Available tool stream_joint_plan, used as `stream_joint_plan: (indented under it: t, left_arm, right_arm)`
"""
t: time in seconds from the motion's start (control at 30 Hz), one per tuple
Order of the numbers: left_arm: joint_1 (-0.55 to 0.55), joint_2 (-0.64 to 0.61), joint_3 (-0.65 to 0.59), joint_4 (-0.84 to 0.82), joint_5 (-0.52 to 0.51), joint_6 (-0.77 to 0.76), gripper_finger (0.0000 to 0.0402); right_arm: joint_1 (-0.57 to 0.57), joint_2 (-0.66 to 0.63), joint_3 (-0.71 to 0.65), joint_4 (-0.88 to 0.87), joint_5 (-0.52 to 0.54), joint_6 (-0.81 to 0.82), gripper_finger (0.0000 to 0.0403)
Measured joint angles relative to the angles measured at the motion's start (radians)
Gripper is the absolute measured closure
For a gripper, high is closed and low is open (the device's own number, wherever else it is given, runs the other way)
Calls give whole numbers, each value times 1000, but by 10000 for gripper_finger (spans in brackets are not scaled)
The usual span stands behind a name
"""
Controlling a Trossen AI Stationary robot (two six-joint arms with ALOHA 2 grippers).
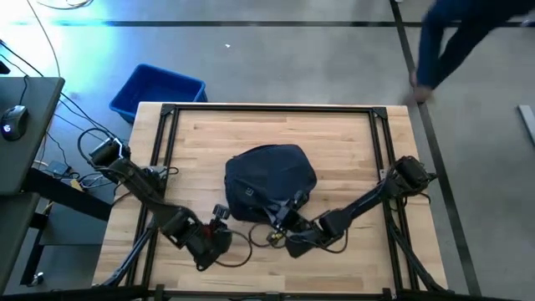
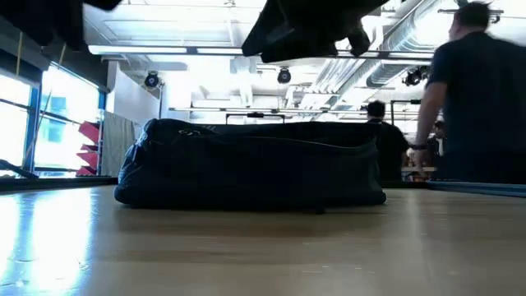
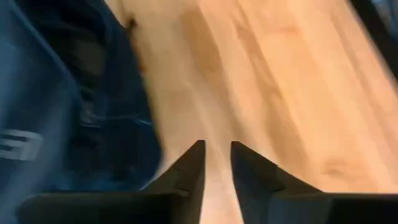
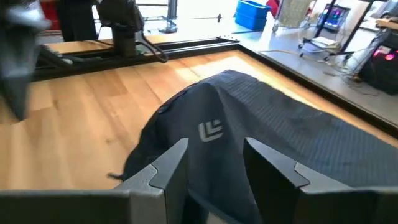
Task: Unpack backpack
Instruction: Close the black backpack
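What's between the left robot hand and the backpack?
Only bare wooden table, seen from the high view. The left gripper sits just beside the backpack, jaws slightly apart and holding nothing.

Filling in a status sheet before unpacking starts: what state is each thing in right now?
Dark navy soft fabric backpack: lying flat on the table, looks closed.
Blue plastic bin: on the floor beyond the table, contents unseen.
Left tool: open, empty, beside the backpack.
Right tool: fingers part open above the backpack, empty.

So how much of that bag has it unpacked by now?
Nothing unpacked shows on the table. The backpack lies there; whether it is unzipped I cannot tell. The right gripper is part open above it; the left gripper sits beside it, empty. Emptying remains.
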Motion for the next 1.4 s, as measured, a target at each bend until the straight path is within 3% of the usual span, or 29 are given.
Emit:
stream_joint_plan:
  t: [0.13,0.33,0.57,0.77,0.87,0.97,1.0,1.1,1.2,1.3,1.4]
  left_arm:
    - [15,3,0,-18,-138,8,258]
    - [111,41,0,-65,-105,116,175]
    - [207,140,0,-154,-142,126,162]
    - [228,222,0,-147,-243,-21,205]
    - [208,251,0,-127,-256,-146,276]
    - [163,262,0,-107,-303,-247,370]
    - [142,262,0,-94,-336,-281,385]
    - [72,261,0,-56,-477,-355,386]
    - [14,259,0,-22,-540,-326,396]
    - [-14,259,0,28,-564,-315,398]
    - [-22,259,0,68,-580,-272,399]
  right_arm:
    - [18,4,0,-5,-1,55,265]
    - [29,31,0,-9,-18,111,265]
    - [11,52,0,-10,-64,120,265]
    - [-1,53,0,-40,-105,63,265]
    - [-1,58,0,-40,-169,27,265]
    - [8,69,0,-9,-309,-29,265]
    - [14,77,0,5,-353,-35,265]
    - [31,112,0,77,-452,-59,265]
    - [53,144,0,173,-507,-148,265]
    - [79,152,0,216,-520,-252,265]
    - [110,152,0,252,-452,-325,265]
